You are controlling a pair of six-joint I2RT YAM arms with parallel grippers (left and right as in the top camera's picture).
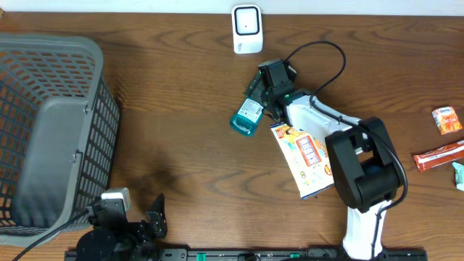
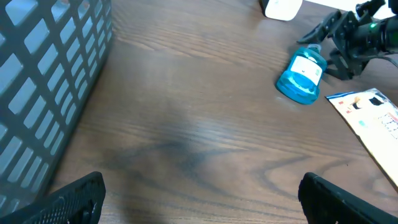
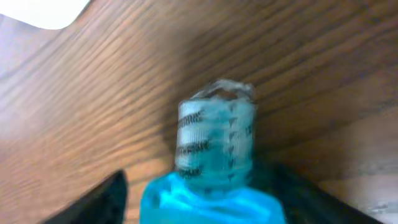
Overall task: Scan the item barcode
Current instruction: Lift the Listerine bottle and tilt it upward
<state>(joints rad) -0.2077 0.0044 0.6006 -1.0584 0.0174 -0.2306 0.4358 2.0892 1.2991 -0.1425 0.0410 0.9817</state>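
Note:
A blue bottle (image 1: 246, 116) with a white label and a clear ribbed cap (image 3: 216, 140) lies on the wooden table, also seen in the left wrist view (image 2: 301, 74). My right gripper (image 1: 262, 93) straddles its neck end. In the right wrist view the gripper (image 3: 199, 193) has a dark finger on each side of the bottle's shoulder. A thin gap shows at the left finger (image 3: 102, 202); the right one looks against the bottle. The white scanner (image 1: 246, 29) stands at the far edge, beyond the bottle. My left gripper (image 2: 202, 199) rests wide open near the front edge, holding nothing.
A grey mesh basket (image 1: 51, 138) fills the left side. A yellow snack packet (image 1: 308, 159) lies just right of the bottle, under the right arm. An orange packet (image 1: 447, 119) and a red bar (image 1: 438, 156) lie at the far right.

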